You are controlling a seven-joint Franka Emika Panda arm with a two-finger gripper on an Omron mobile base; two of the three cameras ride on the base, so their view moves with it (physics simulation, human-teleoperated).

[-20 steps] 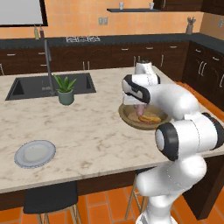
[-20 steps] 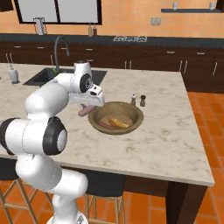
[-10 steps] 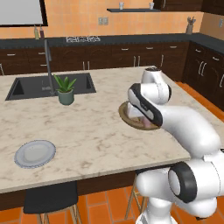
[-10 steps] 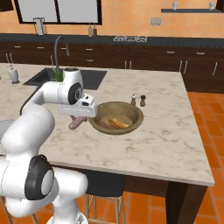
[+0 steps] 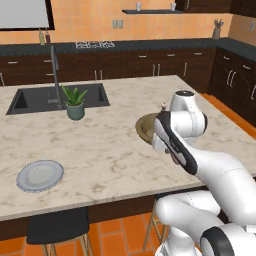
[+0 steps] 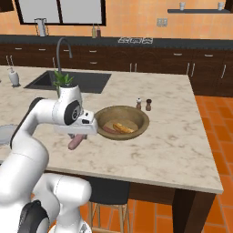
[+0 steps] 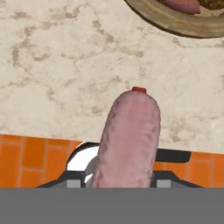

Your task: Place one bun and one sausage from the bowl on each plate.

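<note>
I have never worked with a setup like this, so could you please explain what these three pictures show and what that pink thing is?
It is a simulated kitchen with a white robot arm working over a marble island. Two cameras ride behind the arm, left and right; the third sits on its hand, looking along the claw. The pink thing is a sausage, gripped in the claw and hanging over the counter beside the brown bowl. The bowl holds another sausage and a bun. A grey plate sits near the island's front edge, bare. A potted plant stands by the sink.
</note>
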